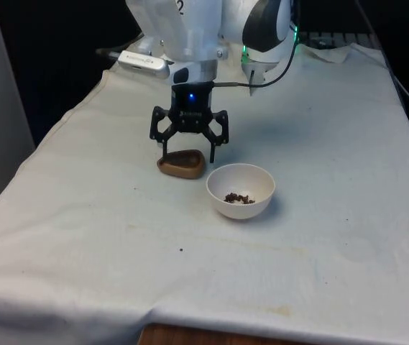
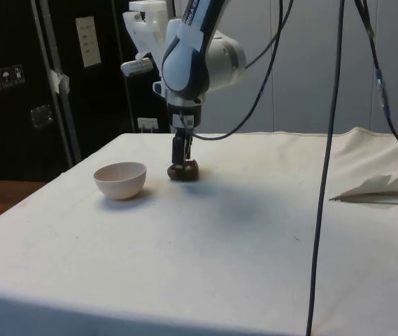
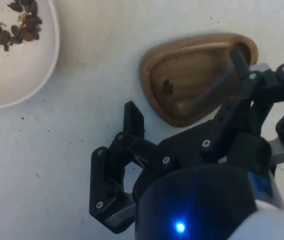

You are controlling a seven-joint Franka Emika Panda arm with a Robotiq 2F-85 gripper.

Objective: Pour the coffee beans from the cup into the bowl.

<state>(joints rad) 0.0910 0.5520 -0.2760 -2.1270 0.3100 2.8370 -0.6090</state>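
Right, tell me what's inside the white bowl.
The white bowl holds a small cluster of coffee beans on its floor. The wrist view cuts off part of the bowl, so some beans there are out of frame.

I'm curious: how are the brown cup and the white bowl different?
The cup is brown, wooden-looking and teardrop-shaped; the bowl is white and round. The cup looks shallower and almost empty; the bowl holds coffee beans. Both sit upright on the cloth.
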